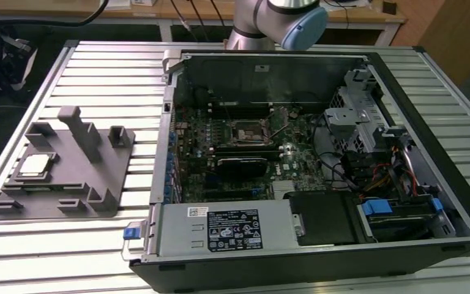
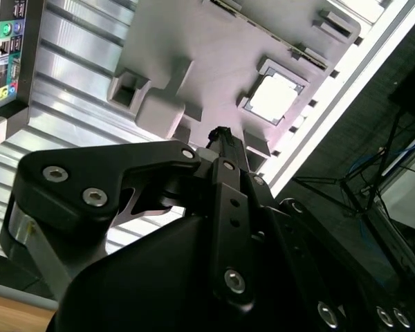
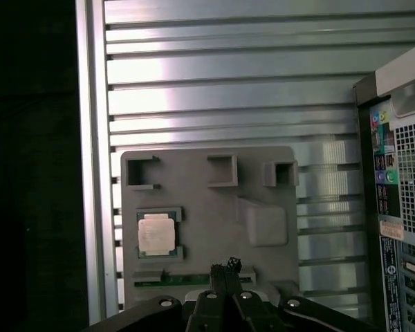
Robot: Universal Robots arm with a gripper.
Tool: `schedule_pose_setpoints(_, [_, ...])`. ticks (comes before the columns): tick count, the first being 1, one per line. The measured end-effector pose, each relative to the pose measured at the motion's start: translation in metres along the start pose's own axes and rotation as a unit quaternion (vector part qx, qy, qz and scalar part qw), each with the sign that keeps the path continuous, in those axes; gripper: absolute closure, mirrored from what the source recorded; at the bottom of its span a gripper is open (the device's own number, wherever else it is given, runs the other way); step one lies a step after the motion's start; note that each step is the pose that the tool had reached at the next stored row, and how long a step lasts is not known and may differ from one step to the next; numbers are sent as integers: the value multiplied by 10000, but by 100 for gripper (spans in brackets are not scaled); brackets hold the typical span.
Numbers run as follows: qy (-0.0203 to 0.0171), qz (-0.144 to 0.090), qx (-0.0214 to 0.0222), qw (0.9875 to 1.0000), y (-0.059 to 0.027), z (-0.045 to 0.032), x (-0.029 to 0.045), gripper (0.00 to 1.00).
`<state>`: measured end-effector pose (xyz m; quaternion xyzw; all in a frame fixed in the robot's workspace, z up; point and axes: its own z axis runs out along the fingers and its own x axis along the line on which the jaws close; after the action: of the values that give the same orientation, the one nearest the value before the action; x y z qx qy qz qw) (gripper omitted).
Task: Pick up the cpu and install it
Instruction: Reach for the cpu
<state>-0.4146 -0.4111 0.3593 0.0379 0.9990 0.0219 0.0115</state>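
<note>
Location: flat square silver-topped cpu (image 3: 155, 234), seated in grey plastic fixture (image 3: 200, 214), clear of my gripper (image 3: 225, 265).
Jaws: I see them pinched together, empty.

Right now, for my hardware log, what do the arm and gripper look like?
The arm has a silvery-grey tube body with a rounded light-blue joint cap. The gripper is matte black: angular linkage plates with silver screws, narrowing to slim black fingers.

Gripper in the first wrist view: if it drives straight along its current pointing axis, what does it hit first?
The gripper would likely meet the flat grey plastic fixture plate, beside the silver-topped square cpu, not on it; depth is unclear.
</note>
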Motion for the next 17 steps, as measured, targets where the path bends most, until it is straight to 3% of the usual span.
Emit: schedule_pose_setpoints(17, [22,1,1,10000,-50,282,110,89])
